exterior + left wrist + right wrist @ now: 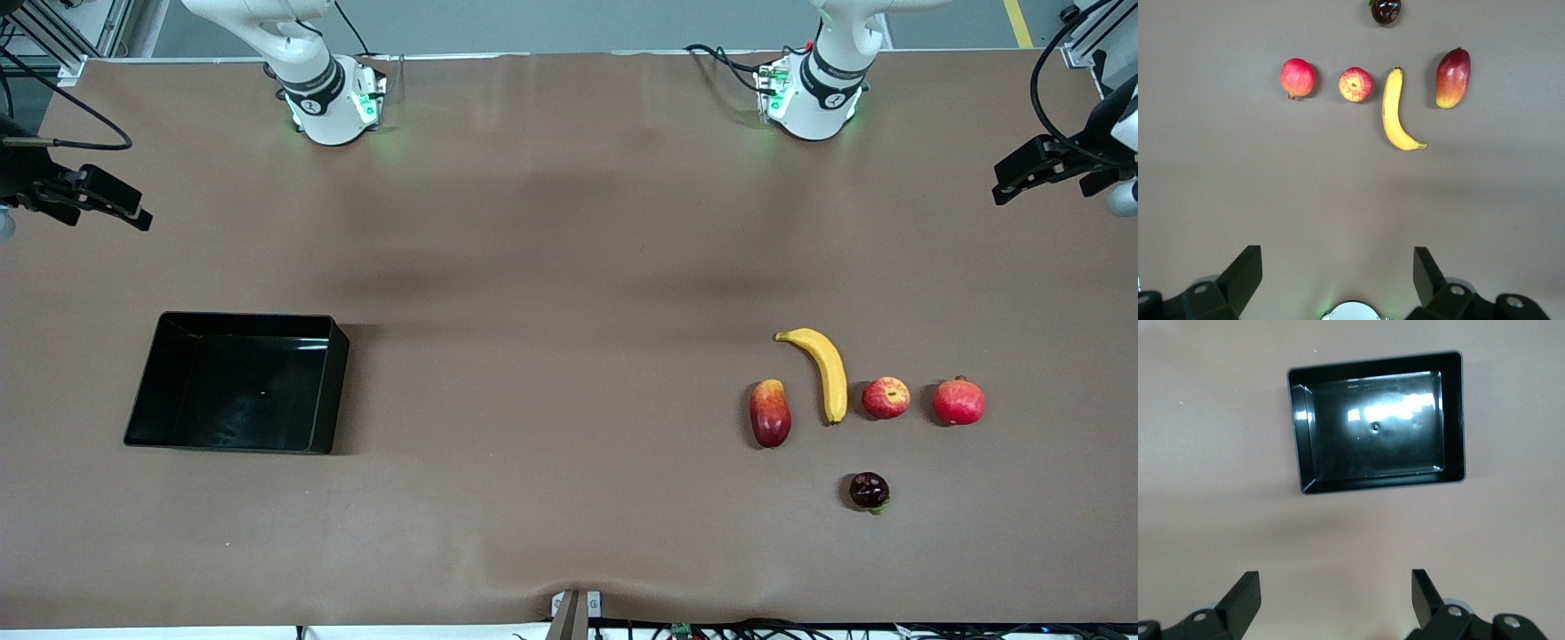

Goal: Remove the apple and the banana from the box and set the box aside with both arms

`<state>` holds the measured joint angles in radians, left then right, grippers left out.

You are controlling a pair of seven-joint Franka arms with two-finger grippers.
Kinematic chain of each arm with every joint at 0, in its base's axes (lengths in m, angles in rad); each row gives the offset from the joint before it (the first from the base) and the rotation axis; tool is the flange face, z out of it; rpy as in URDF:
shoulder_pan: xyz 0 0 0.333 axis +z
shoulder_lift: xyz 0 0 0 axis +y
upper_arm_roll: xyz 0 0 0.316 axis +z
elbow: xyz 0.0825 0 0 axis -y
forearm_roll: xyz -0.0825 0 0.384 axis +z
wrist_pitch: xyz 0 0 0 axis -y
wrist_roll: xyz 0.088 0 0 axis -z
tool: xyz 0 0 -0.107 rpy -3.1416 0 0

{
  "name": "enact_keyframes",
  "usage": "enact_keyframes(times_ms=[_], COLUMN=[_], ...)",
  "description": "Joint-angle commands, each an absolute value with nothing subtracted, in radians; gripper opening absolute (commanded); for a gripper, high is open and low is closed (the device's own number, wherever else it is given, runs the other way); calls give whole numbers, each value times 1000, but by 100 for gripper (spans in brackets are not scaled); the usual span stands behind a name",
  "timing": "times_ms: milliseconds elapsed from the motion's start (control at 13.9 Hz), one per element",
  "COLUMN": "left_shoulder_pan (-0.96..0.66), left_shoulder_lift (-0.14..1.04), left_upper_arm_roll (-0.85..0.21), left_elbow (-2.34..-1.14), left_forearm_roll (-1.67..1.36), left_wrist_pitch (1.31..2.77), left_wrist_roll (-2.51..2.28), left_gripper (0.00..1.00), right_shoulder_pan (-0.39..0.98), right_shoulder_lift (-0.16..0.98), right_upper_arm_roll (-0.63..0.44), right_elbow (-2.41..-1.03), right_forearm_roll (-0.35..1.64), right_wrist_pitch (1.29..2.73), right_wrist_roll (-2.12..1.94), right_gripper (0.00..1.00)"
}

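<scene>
The yellow banana (827, 373) (1393, 110) and the small red apple (885, 397) (1356, 85) lie side by side on the brown table toward the left arm's end. The empty black box (231, 391) (1371, 427) sits toward the right arm's end. My left gripper (1338, 257) hangs open high over bare table near its base, with the fruits well apart from it. My right gripper (1336, 580) hangs open the same way, high above bare table with the box farther off. Neither holds anything. In the front view the arms' bases show, and both grippers are at its edges.
A red-yellow mango (770, 413) (1453, 77) lies beside the banana and a pomegranate (959, 402) (1298, 77) beside the apple. A dark purple fruit (869, 491) (1385, 10) lies nearer the front camera. My black grippers (89, 196) (1040, 164) jut in at both table ends.
</scene>
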<state>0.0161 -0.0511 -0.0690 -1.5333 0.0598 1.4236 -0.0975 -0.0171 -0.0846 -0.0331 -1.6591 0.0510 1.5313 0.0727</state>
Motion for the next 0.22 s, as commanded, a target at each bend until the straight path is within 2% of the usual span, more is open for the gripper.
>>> enact_keyframes(times_ms=[0,144], left_shoulder_pan=[21,21], left_shoulder_lift=[-45,-44], left_upper_arm_roll=[-66,-66], left_elbow=[-1511,-1511], left_forearm_roll=[55,55], left_wrist_pitch=[1413,1413], left_wrist_roll=[-86,-84], left_gripper=[100,100], right_shoulder_pan=[-34,-31], right_shoulder_lift=[-80,-74], right_upper_arm_roll=[-23,-23], right_elbow=[-1646,-1641], right_forearm_roll=[37,35], right_wrist_pitch=[1516,1523], right_wrist_roll=[86,84], right_gripper=[100,100])
